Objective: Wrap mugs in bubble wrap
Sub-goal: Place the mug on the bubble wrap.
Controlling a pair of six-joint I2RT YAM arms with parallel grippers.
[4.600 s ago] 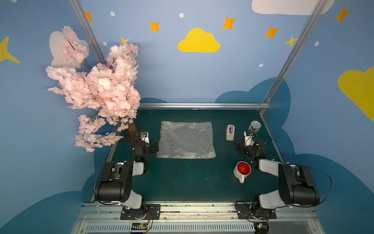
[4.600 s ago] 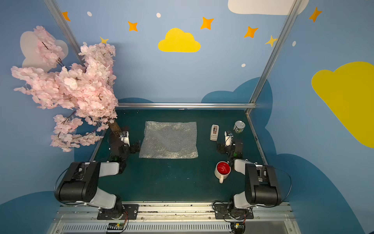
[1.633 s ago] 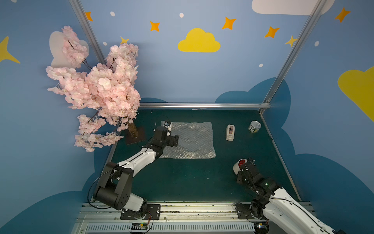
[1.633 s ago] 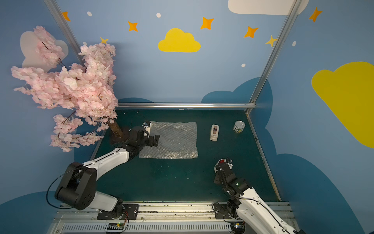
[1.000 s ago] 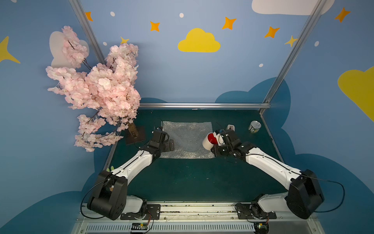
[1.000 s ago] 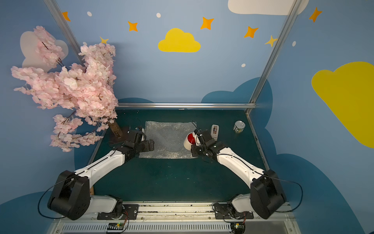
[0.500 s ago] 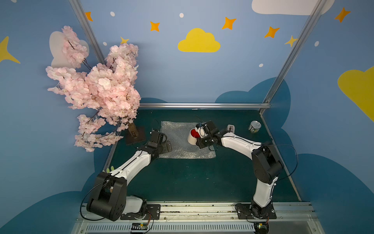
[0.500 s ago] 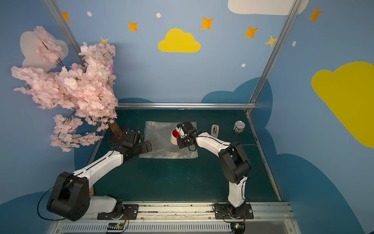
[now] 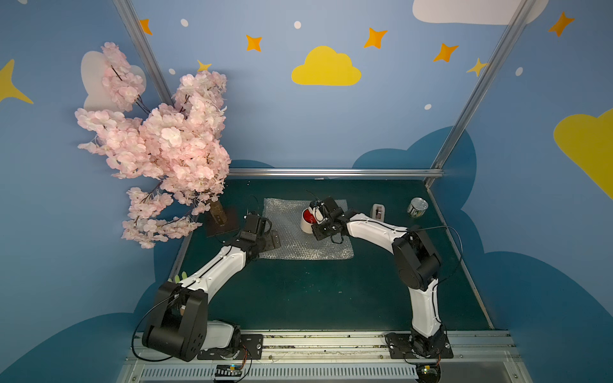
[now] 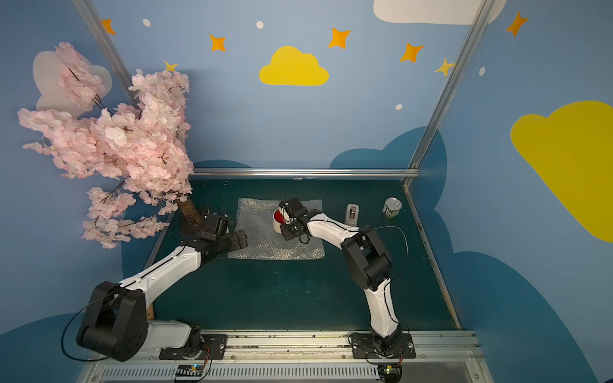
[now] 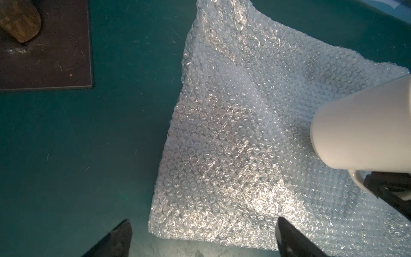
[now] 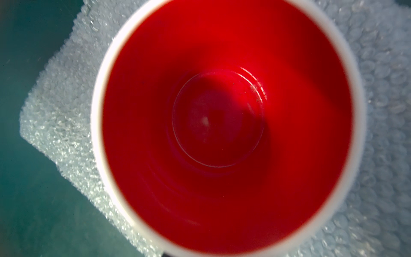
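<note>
pink blossom tree point(image 9: 159, 149) on dark base plate point(image 9: 223, 228), 10 o'clock of green mat point(image 9: 315, 291); white tape dispenser point(image 9: 378, 211) & silver can point(image 9: 417, 207) nr 2 o'clock.

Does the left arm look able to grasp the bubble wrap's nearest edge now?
Likely yes: the left gripper is open over that edge of the bubble wrap, nothing between, and the mug is farther in.

Red-lined mug point(image 9: 306, 219) over bubble wrap point(image 9: 298, 247), right jaws gripping it, left jaws at sheet's edge
</note>
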